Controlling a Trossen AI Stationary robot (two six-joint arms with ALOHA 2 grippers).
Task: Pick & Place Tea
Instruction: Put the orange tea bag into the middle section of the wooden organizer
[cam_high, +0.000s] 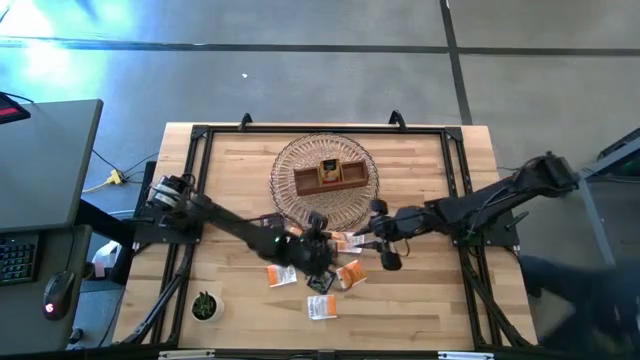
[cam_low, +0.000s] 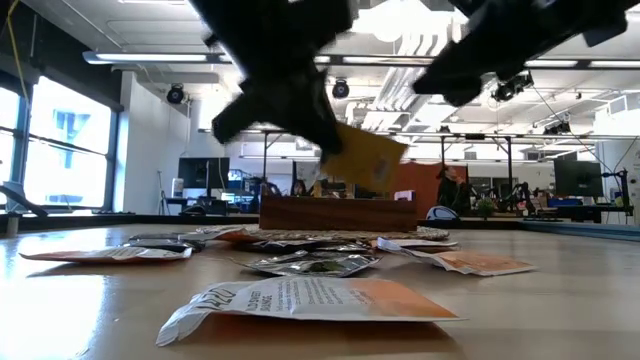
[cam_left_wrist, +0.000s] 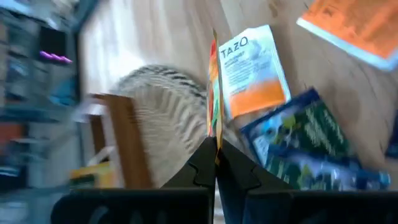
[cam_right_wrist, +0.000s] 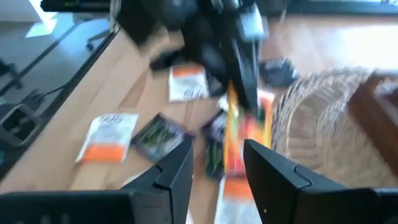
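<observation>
One orange tea sachet (cam_left_wrist: 214, 93) held edge-on, upright, above the counter. Others (orange-white, dark green-blue) lie flat, scattered just beside the wicker basket (cam_high: 300, 160); nearest: white-orange sachet (cam_low: 310, 300).

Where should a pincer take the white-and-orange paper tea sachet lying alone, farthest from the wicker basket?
Probably its curled-up end, from above: the white-and-orange paper tea sachet lies flat on the wooden table, leaving only that lifted edge to pinch. The open right pincer is free.

bright overhead lighting, blurred wrist views
</observation>
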